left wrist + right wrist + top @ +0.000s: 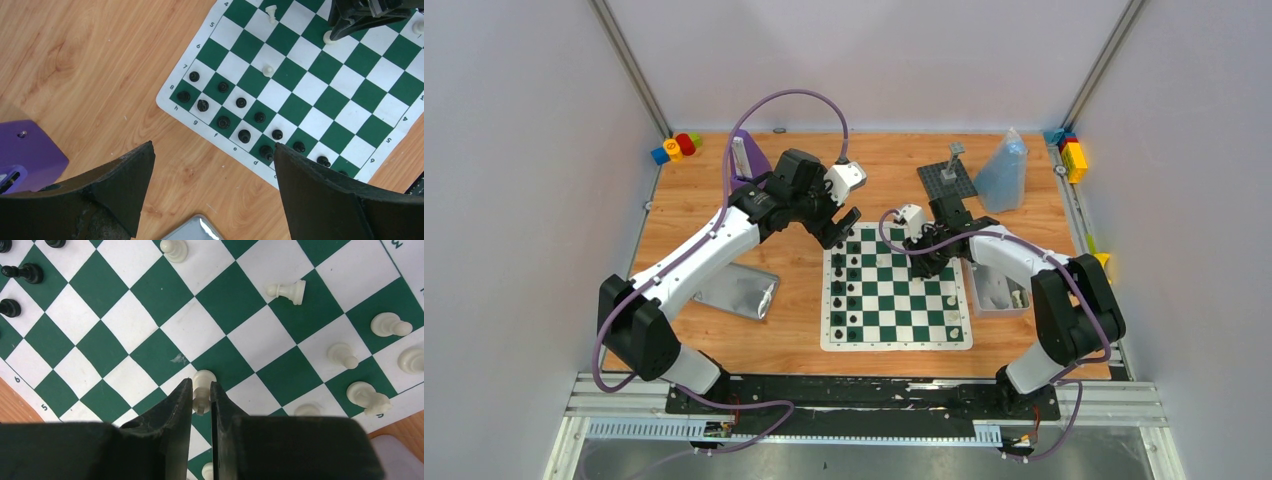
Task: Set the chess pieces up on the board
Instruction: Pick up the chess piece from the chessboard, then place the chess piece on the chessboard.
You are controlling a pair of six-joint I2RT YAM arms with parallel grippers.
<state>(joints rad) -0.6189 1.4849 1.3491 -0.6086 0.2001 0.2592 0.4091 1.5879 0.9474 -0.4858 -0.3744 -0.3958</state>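
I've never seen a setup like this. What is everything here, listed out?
board: one, green and white, table middle
black chess pieces: a dozen or more, along board's left edge
white chess pieces: several, board's right half, some toppled
toy blocks: two clusters, multicoloured, far corners
studded plate: one, dark grey, behind board
plastic bag: one, bluish, beside plate
metal tin: one, silver, left of board
grey box: one, right of board
left gripper: black, open, above board's far left corner
right gripper: black, shut on a white piece

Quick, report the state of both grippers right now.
Left gripper: open, holding nothing.
Right gripper: closed on a white chess piece.
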